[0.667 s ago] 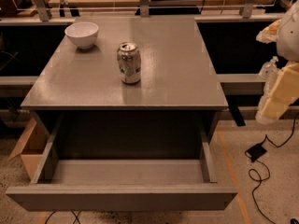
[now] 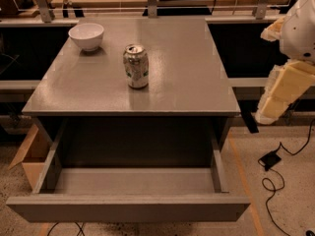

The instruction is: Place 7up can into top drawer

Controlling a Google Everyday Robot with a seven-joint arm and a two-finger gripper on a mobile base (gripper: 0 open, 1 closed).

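Note:
The 7up can (image 2: 136,66) stands upright on the grey cabinet top (image 2: 187,82), a little left of its middle; it is silvery with green markings and looks slightly dented. The top drawer (image 2: 128,208) is pulled wide open below the front edge, and its floor is bare. Of my arm, only the white gripper and its cream fingers (image 2: 284,85) show at the right edge, well to the right of the cabinet and far from the can. My gripper is wide open and holding nothing.
A white bowl (image 2: 86,35) sits at the back left of the cabinet top. A cardboard box (image 2: 28,154) lies on the floor left of the drawer. Black cables and a plug (image 2: 269,160) lie on the floor at the right. A rail runs behind the cabinet.
The gripper at the right edge has shifted slightly. The can, bowl and drawer have not moved.

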